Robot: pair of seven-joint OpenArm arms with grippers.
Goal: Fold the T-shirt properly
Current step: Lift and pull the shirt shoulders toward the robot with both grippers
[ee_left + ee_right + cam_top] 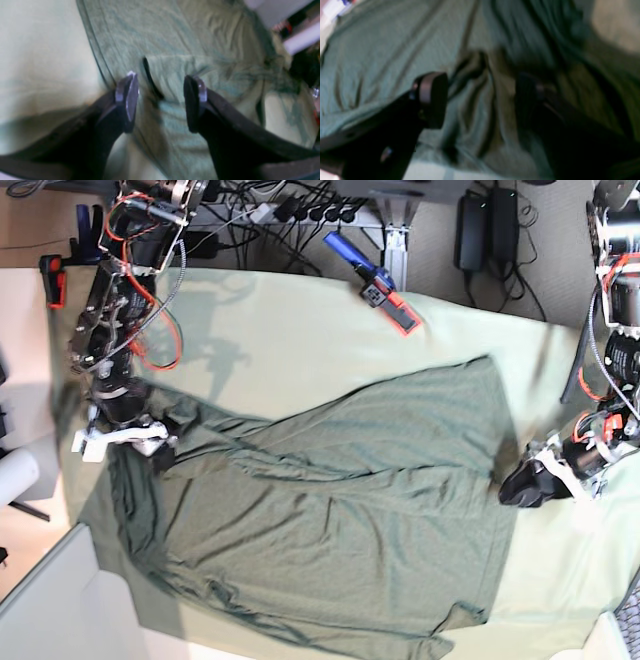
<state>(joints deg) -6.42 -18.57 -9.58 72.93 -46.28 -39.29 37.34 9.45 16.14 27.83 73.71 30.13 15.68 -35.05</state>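
Base view: T-shirt point(330, 510) spread wrinkled over the table point(300, 340), filling centre and lower frame. Left tool point(525, 483) at right edge of frame, just beside the shirt's right border. Right tool point(150, 442) at left, over bunched cloth at the shirt's upper-left corner.

Left wrist view: left tool point(161, 100) wide open, gripping nothing, shirt point(175, 62) beneath and beyond the tips.

Right wrist view: right tool point(482, 100) wide open, empty, a raised fold of shirt point(475, 82) lying between the fingers; contact unclear through blur.
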